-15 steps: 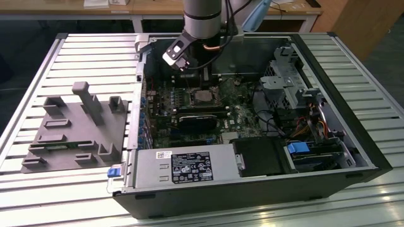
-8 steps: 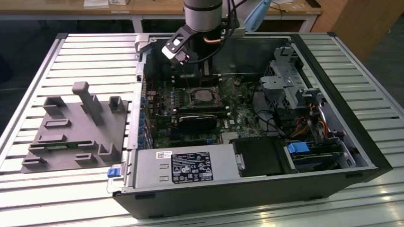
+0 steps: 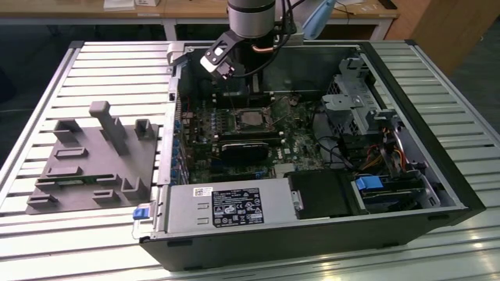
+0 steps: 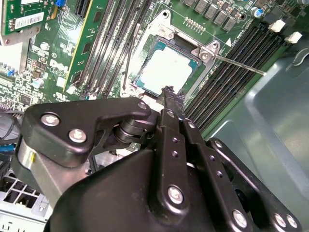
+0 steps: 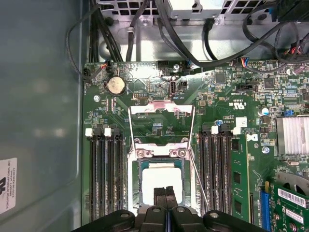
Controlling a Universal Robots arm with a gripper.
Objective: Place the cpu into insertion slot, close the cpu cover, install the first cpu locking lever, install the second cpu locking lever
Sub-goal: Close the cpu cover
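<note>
One cpu (image 5: pixel 161 180), one insertion slot (image 5: pixel 135 183), one claw (image 5: pixel 165 191), one computer case (image 3: pixel 312 240).

The case (image 3: pixel 312 146) is lying on the desk (image 3: pixel 117 64), a fixture block (image 3: pixel 86 170) sitting at the exterior view's left (just beside it). The cpu (image 5: pixel 161 175) is sitting in the insertion slot (image 5: pixel 137 183), between memory slots (image 5: pixel 104 183).

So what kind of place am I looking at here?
Probably a robotics lab or a test bench for computer assembly. An open computer case lies on a slatted metal table, a robot arm reaches into it over the motherboard, and wooden desks stand behind.
</note>
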